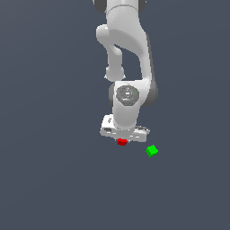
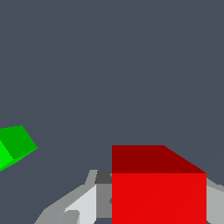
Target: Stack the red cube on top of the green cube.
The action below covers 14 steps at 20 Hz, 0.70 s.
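The red cube (image 1: 121, 142) sits directly under the white hand of my gripper (image 1: 122, 139), between its fingers. In the wrist view the red cube (image 2: 158, 192) looks large. A grey finger (image 2: 83, 203) touches one side of it and the other finger (image 2: 215, 202) touches the opposite side. The gripper is shut on the red cube. The green cube (image 1: 152, 151) lies on the floor a short way toward the exterior view's right, apart from the gripper. It also shows at the edge of the wrist view (image 2: 13, 146). I cannot tell whether the red cube is off the floor.
The floor (image 1: 54, 179) is a plain dark grey-blue surface. The white arm (image 1: 126, 54) reaches down from the top of the exterior view.
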### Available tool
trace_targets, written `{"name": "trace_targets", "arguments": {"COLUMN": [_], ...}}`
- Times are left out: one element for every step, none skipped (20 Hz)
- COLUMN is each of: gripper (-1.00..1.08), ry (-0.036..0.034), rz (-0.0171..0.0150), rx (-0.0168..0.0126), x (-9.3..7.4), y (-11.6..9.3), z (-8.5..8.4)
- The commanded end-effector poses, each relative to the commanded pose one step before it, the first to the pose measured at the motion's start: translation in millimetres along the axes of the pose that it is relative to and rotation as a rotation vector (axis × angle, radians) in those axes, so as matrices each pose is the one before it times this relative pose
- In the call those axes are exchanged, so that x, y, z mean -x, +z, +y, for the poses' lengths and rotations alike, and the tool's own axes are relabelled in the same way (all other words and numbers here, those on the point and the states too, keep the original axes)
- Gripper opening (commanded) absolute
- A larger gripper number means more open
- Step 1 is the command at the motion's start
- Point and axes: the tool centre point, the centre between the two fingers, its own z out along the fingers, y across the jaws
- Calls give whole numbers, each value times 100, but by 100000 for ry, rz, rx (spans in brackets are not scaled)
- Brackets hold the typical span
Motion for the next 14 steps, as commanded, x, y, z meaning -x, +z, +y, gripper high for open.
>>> {"name": "trace_targets", "arguments": {"gripper": [-100,-100,-100,-100,-100,-100,-100,-100,-100,-100,-100,-100,-100,-100], "ry": [0,-20,0,0,0,0,0,-6,0,0,0,0,0,0], "rz": [-56,37,0,0,0,0,0,95,0,0,0,0,0,0], "rx": [16,-25,0,0,0,0,0,-20,0,0,0,0,0,0], "x": [19,-9,-22,-27,-29,-23,-9,0,3,8,12,17,21,25], "y": [-1277,-387,-294,-227,-155,-84,-26,140,17,50,83,116,149,183], "z": [6,-14,-5,-6,-6,-5,-2,-7,-45,-134,-224,-314,-404,-496]}}
